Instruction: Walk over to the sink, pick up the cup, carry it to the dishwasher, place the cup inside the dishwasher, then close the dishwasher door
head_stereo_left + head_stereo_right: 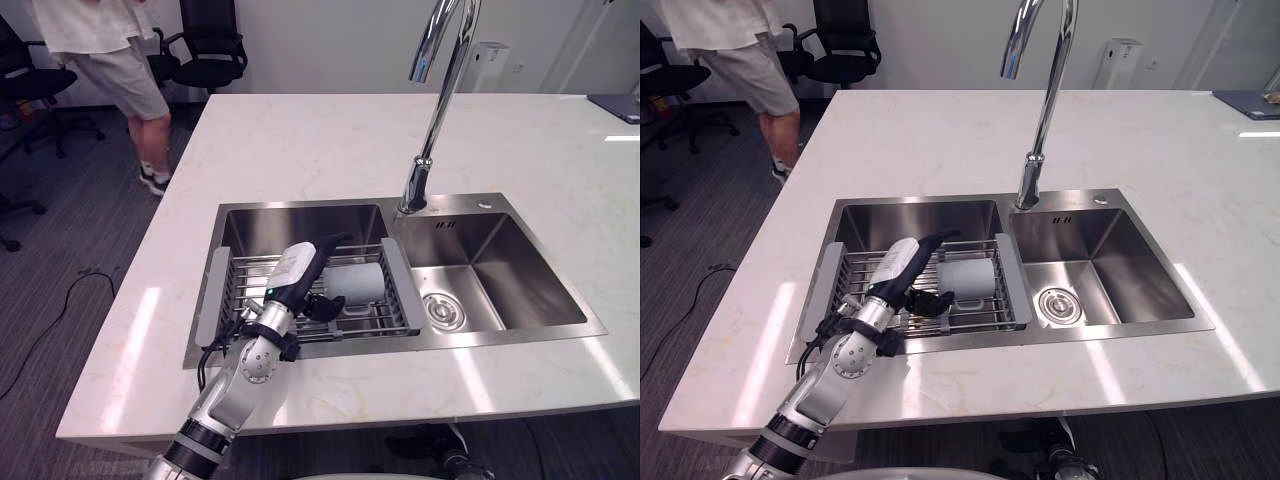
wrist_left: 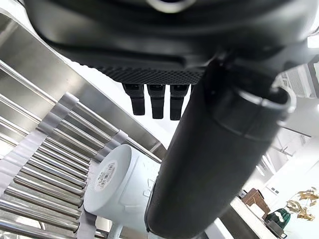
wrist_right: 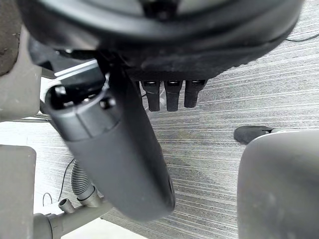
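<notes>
A pale grey cup lies on its side on the wire rack across the left basin of the steel sink. My left hand reaches in over the counter's front edge, just left of the cup. Its fingers are straight and stretch above the cup's left end, and its thumb sits low beside it. In the left wrist view the cup shows its labelled base past the straight fingers, clear of them. My right hand hangs open over grey carpet.
A tall chrome faucet rises between the two basins. A person stands at the far left of the white counter, near black office chairs. A dark flat object lies at the counter's far right.
</notes>
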